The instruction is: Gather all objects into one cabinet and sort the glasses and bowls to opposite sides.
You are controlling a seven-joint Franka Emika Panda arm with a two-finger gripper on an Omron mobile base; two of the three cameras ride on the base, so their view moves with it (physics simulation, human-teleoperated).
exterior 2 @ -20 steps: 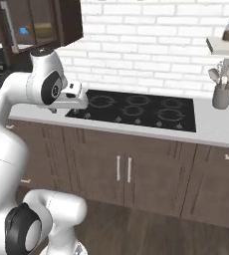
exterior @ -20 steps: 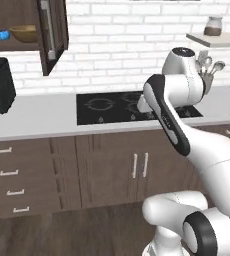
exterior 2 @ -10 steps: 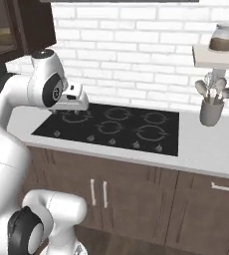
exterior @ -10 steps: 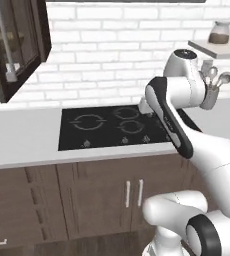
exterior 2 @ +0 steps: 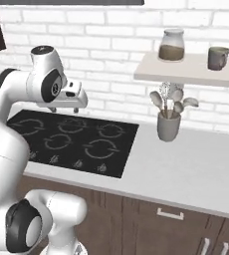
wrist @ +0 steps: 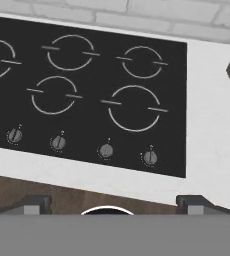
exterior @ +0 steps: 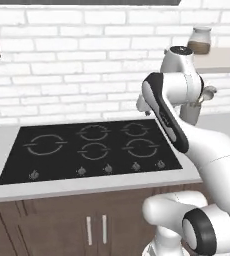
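The white arm rises from its base, folds at a dark elbow and holds its wrist level above the near edge of the table, the gripper (wrist: 112, 202) pointing down with its two dark fingers (wrist: 34, 204) spread wide apart and holding nothing.

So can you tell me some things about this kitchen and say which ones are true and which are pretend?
1. The grey-green mug sits on the wall shelf. True.
2. The fingers are holding a red cup. False: they are spread apart with nothing between them.
3. The grey pot of spoons stands on the stove. False: it stands on the white counter, right of the stove.
4. A lidded jar of brown stuff is on the shelf. True.
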